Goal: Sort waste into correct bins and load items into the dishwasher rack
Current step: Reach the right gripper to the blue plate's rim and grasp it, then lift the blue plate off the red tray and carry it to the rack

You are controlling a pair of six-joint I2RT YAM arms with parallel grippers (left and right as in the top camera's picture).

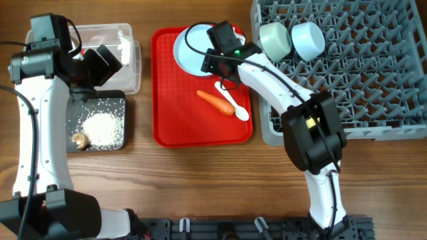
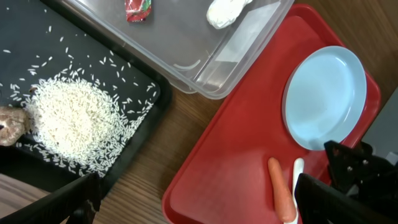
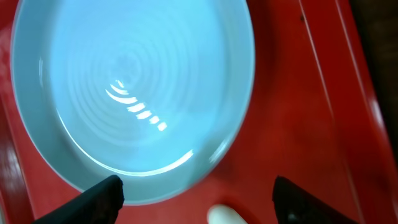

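The light-blue plate point(image 1: 190, 48) point(image 3: 130, 87) lies at the back of the red serving tray point(image 1: 180, 127). My right gripper point(image 1: 215, 67) point(image 3: 199, 202) hangs open over the plate's near rim, one finger above the rim and the other above bare tray, holding nothing. The white spoon point(image 1: 235, 107) point(image 3: 224, 216) and the orange carrot point(image 1: 215, 101) point(image 2: 280, 193) lie just in front. My left gripper point(image 1: 105, 59) point(image 2: 196, 208) is open and empty above the gap between the black tray point(image 1: 117, 100) and the red tray. Rice point(image 2: 71, 121) and a brown scrap point(image 2: 9, 124) lie in the black tray.
The clear tub point(image 1: 130, 67) holds a red wrapper point(image 2: 138, 9) and a white paper scrap point(image 2: 224, 12). The grey dishwasher rack point(image 1: 360, 87) fills the right side, with a pale-green bowl point(image 1: 275, 40) and a light-blue bowl point(image 1: 308, 40) at its back left corner.
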